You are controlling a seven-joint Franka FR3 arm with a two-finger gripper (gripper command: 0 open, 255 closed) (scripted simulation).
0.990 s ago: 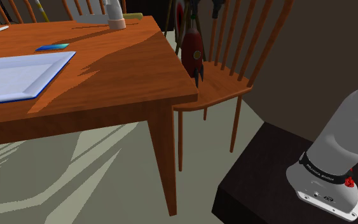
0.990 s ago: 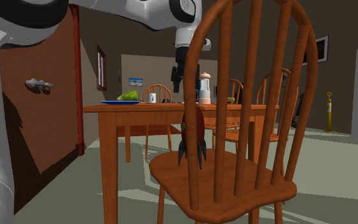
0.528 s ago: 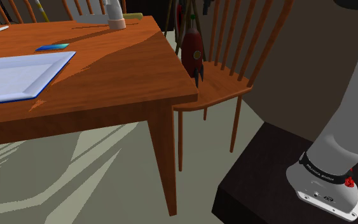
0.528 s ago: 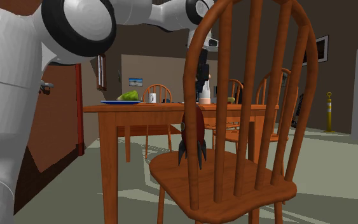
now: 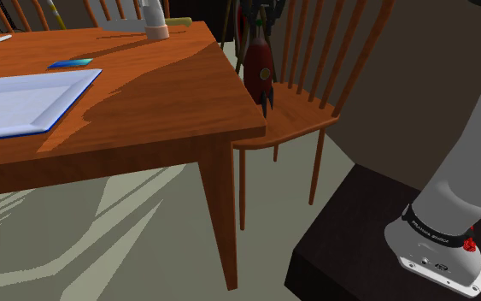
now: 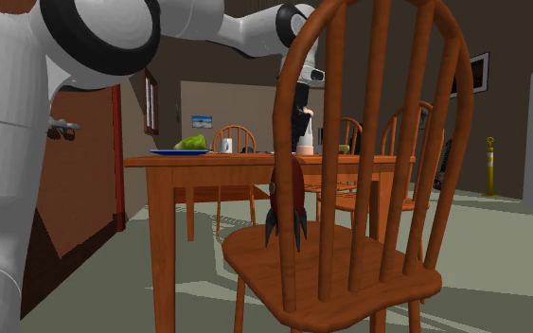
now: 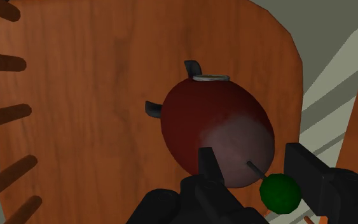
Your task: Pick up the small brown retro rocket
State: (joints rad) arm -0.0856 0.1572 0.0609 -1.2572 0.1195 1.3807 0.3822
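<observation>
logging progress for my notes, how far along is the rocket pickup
Done: the gripper is lined up above the dark red rocket, which stands upright on the chair seat. In hand: the open fingers sit on either side of its green tip, with nothing gripped yet. Left: lower onto the body, close, then lift.

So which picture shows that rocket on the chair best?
The shoulder view: the rocket stands upright on the chair seat, body and fins clear. The second exterior view has it partly behind chair spindles; the wrist view looks down on its nose, the open gripper either side of its green tip.
</observation>
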